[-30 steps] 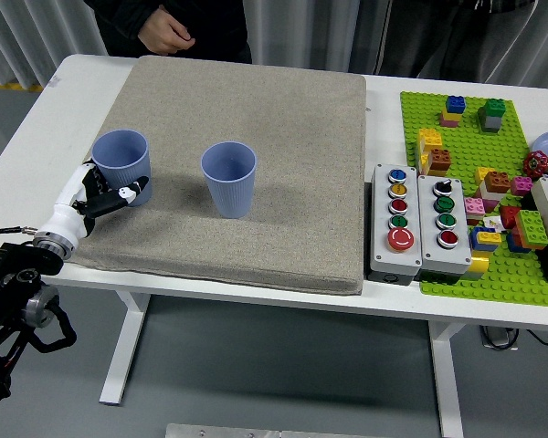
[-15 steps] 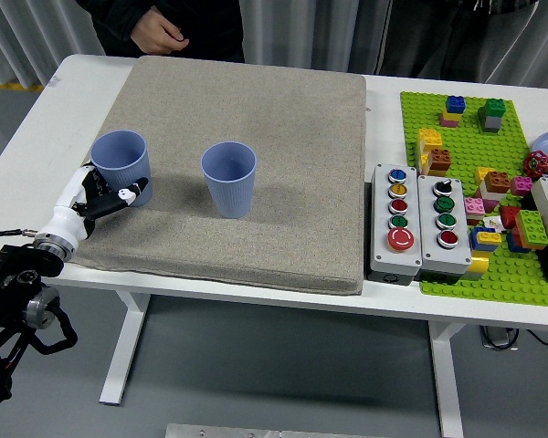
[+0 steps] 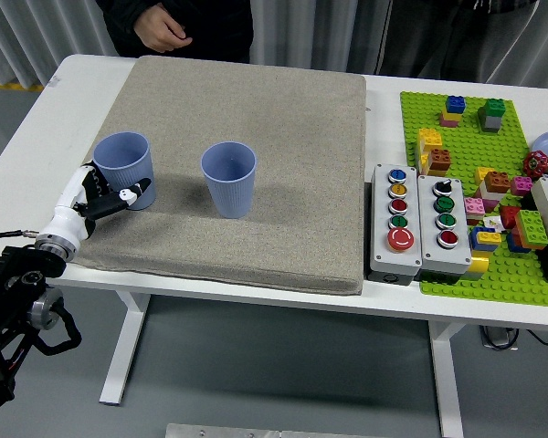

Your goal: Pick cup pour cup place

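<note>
Two blue cups stand upright on the grey mat (image 3: pixel 283 164). The left cup (image 3: pixel 123 164) is near the mat's left edge; the second cup (image 3: pixel 228 178) stands a little to its right. My left hand (image 3: pixel 110 196), white with black fingers, reaches in from the lower left. Its fingers (image 3: pixel 135 192) curl around the lower part of the left cup, which rests on the mat. What is inside the cups cannot be made out. My right arm is out of view.
A person stands at the far side with a loosely curled hand (image 3: pixel 164 35) over the table's edge. Two button boxes (image 3: pixel 418 222) lie right of the mat. A green baseplate (image 3: pixel 479 182) with several bricks fills the right side.
My left arm has moved slightly to the right and the left cup has shifted a little. The person's hand has moved slightly at the far edge.
</note>
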Available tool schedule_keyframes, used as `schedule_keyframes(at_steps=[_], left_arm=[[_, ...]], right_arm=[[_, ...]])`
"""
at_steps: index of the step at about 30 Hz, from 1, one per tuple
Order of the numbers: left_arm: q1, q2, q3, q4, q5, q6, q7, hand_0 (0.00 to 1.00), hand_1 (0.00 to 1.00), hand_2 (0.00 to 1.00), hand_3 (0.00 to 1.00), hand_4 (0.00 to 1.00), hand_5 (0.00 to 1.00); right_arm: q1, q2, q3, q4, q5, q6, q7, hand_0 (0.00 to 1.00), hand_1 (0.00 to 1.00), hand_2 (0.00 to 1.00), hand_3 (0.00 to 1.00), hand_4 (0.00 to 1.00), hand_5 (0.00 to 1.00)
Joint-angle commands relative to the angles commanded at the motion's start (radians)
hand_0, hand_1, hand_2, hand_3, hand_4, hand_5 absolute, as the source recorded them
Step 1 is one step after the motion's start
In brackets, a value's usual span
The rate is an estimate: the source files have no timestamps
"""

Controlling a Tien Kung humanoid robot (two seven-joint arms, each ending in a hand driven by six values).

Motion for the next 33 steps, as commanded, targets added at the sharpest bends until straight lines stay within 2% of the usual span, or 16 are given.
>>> schedule_keyframes(at_steps=[13,17,27,33], left_arm=[[0.006,-0.003,-0.001,-0.036,0.021,0.019,-0.003,0.577,0.595,0.647,0.613,0.706,0.084],[0.014,-0.003,-0.015,-0.074,0.079,0.038,0.005,0.574,0.592,0.646,0.613,0.706,0.091],[0.019,0.015,-0.029,-0.174,0.177,0.062,0.024,0.573,0.59,0.642,0.61,0.698,0.084],[0.019,0.05,-0.022,-0.22,0.265,0.075,0.051,0.571,0.588,0.64,0.611,0.687,0.07]], right_arm=[[-0.001,0.0,-0.002,0.0,0.001,-0.001,0.0,0.717,0.672,0.657,0.615,0.002,0.244],[-0.001,-0.001,-0.001,0.0,-0.001,-0.001,0.0,0.716,0.672,0.657,0.614,0.002,0.242],[0.0,-0.004,-0.005,0.0,0.006,-0.004,0.002,0.717,0.672,0.657,0.614,0.002,0.236],[-0.004,-0.006,-0.002,0.0,0.001,-0.004,0.002,0.718,0.672,0.657,0.613,0.002,0.233]])
